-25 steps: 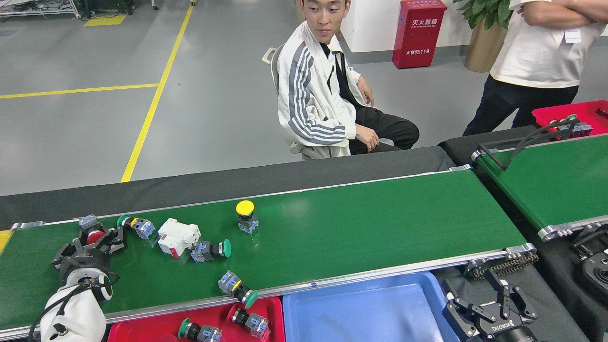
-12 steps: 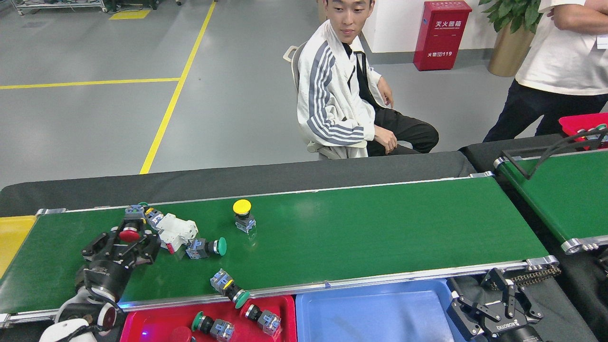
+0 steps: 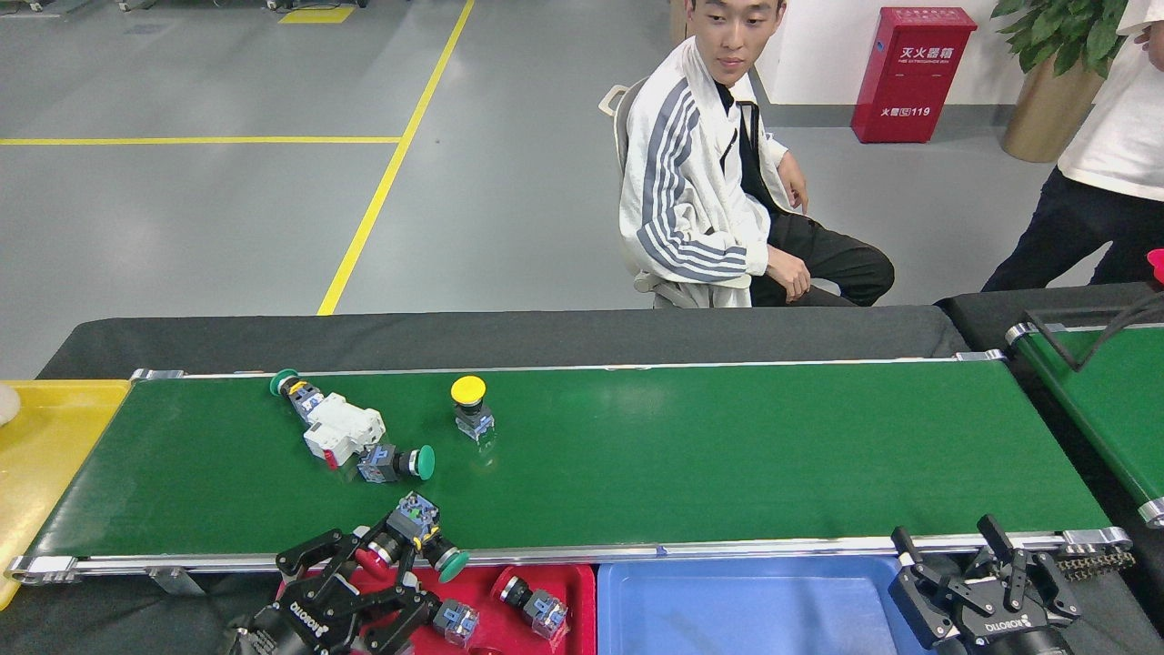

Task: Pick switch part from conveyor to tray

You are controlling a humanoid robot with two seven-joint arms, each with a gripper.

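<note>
The conveyor (image 3: pixel 727 455) carries a white block (image 3: pixel 341 429) with two green-capped switch parts beside it, and an upright yellow-capped switch part (image 3: pixel 470 407). Another green-capped switch part (image 3: pixel 427 539) lies on the near rail. My left gripper (image 3: pixel 359 578) hangs over the left end of the red tray (image 3: pixel 575 582), shut on a red-capped switch part (image 3: pixel 369 559). Two more switch parts lie in the tray, one of them (image 3: pixel 534 606) at its right end. At the bottom right, my right gripper (image 3: pixel 982 582) is open and holds nothing.
A blue tray (image 3: pixel 746 609) adjoins the red one on the right. A yellow bin (image 3: pixel 45 455) stands past the belt's left end and a second green belt (image 3: pixel 1109 400) at the right. One person (image 3: pixel 700 182) sits behind the table; another (image 3: pixel 1100 173) stands at the right.
My left gripper has carried the red-capped switch part from the belt's far left end towards me, to above the red tray. The view has panned left. The right gripper has moved slightly.
</note>
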